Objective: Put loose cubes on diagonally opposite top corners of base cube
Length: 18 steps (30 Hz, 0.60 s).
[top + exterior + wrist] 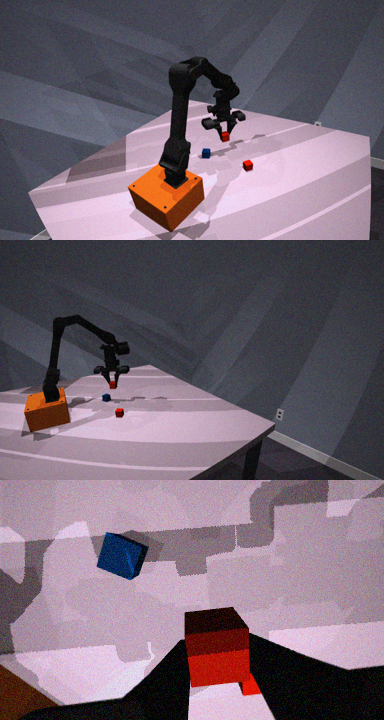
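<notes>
A blue cube (206, 153) (106, 397) (120, 555), seemingly the base cube, sits on the table with nothing on it. My gripper (225, 135) (113, 383) (214, 642) is shut on a red cube (225, 137) (112, 385) (219, 667). It holds this cube above the table, higher than the blue cube and off to one side of it. The held cube looks about level. The other red cube (247, 165) (119, 412) (251, 686) sits on the table apart from the blue one; in the wrist view the held cube and a finger partly hide it.
The arm stands on a large orange box (158, 189) (48, 417), whose dark side shows at the lower left of the wrist view. The pale table (297, 203) (169, 429) carries bands of light and shadow. A wall socket (279, 414) is beyond the table.
</notes>
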Tool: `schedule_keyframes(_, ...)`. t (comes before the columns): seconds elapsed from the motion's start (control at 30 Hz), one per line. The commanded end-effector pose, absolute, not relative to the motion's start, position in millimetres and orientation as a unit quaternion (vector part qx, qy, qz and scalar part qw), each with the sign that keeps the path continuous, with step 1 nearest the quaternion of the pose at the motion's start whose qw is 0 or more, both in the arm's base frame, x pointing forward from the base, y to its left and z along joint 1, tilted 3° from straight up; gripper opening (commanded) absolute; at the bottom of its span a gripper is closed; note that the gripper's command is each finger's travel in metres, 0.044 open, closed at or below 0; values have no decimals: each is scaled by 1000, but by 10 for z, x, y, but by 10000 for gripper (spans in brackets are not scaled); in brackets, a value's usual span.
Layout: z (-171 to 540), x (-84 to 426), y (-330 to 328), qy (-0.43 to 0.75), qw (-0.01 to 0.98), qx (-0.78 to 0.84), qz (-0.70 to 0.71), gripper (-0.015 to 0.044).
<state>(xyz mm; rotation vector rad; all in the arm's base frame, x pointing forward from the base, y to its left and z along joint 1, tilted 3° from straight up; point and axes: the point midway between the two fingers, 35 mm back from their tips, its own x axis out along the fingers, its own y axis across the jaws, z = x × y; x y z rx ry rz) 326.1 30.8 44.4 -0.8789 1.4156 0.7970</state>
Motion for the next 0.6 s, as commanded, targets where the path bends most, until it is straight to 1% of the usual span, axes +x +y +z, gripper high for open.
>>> schedule_keyframes(0.0, 400, 3220, 388, 629, 621, -349, 313, 105)
schedule_keyframes(0.57, 229, 3024, 759, 684, 684, -195, 161, 105)
